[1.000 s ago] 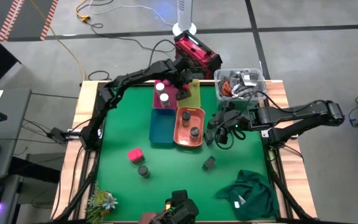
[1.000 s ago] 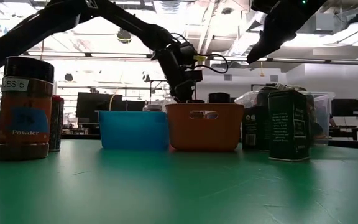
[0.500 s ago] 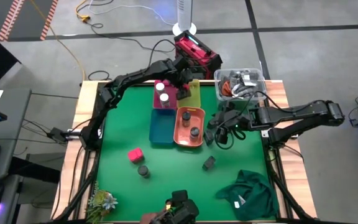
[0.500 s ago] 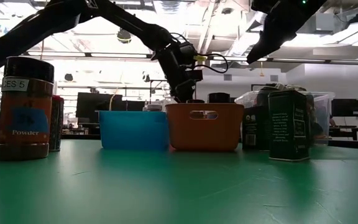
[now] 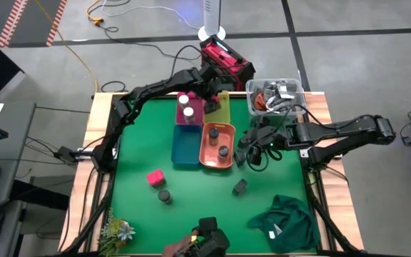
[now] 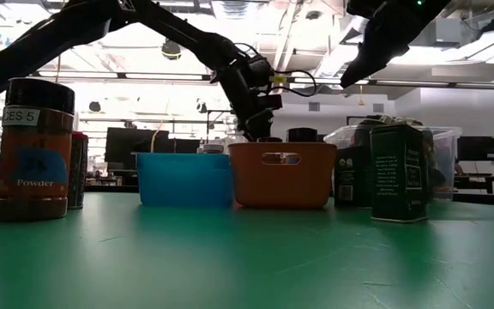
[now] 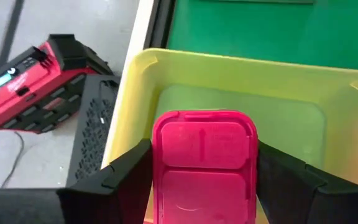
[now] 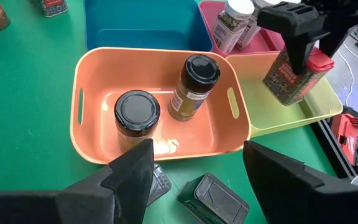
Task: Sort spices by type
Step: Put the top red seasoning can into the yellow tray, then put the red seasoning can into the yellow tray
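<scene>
while the left gripper (image 5: 209,106) hangs over the yellow bin (image 5: 225,107) near the far edge of the green table (image 5: 141,143), its two dark fingers (image 7: 126,177) are clamped on a pink-capped spice jar (image 8: 296,70). from the left wrist view the flat, rounded-rectangle pink cap (image 7: 204,165) sits squarely between the fingers, with the smooth yellow plastic of the bin just beyond it. the right wrist view shows the jar tilted, its speckled dark body above the bin's floor; whether it touches the floor i cannot tell.

beside the yellow bin, the pink bin (image 5: 188,112) holds two white-capped jars (image 5: 186,105). the glossy orange bin (image 5: 218,145), oval with slotted handles, holds two dark-lidded round jars (image 8: 137,118). the blue bin (image 5: 185,148) lies against its left side.

right of the orange bin the right gripper (image 5: 245,150) hovers with its fingers spread wide and nothing in them; a dark rectangular tin (image 8: 213,198) lies on the felt-like green surface close to those fingers.

toward the near edge stand a pink-red block (image 5: 155,177), a dark round jar (image 5: 165,196) and a dark grey tin (image 5: 240,187). a crumpled green cloth (image 5: 285,220) lies at the near right corner, a clear box of cables (image 5: 275,96) at the far right corner.
</scene>
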Motion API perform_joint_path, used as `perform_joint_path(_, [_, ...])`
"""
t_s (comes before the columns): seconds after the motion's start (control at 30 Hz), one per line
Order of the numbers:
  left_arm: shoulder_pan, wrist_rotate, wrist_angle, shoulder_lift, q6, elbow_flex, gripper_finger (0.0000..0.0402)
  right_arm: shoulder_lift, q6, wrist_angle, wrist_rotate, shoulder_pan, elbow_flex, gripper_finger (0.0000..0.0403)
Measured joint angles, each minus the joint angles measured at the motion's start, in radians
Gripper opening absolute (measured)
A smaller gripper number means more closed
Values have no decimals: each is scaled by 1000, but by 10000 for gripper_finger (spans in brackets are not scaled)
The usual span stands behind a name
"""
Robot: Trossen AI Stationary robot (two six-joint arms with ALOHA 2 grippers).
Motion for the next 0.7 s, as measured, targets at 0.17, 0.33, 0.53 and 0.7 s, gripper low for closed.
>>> perform_joint_path(0.17, [-12, -29, 1, 0, 17, 0, 242, 0, -5, 0, 0, 0, 0, 276])
perform_joint_path(0.33, [-19, -29, -3, 0, 19, 0, 242, 0, -12, 0, 0, 0, 0, 276])
perform_joint_path(0.53, [-19, -30, -6, -1, 38, 0, 278, 0, -6, 0, 0, 0, 0, 276])
perform_joint_path(0.7, [-31, -74, -16, -8, 82, -1, 310, 0, -4, 0, 0, 0, 0, 276])
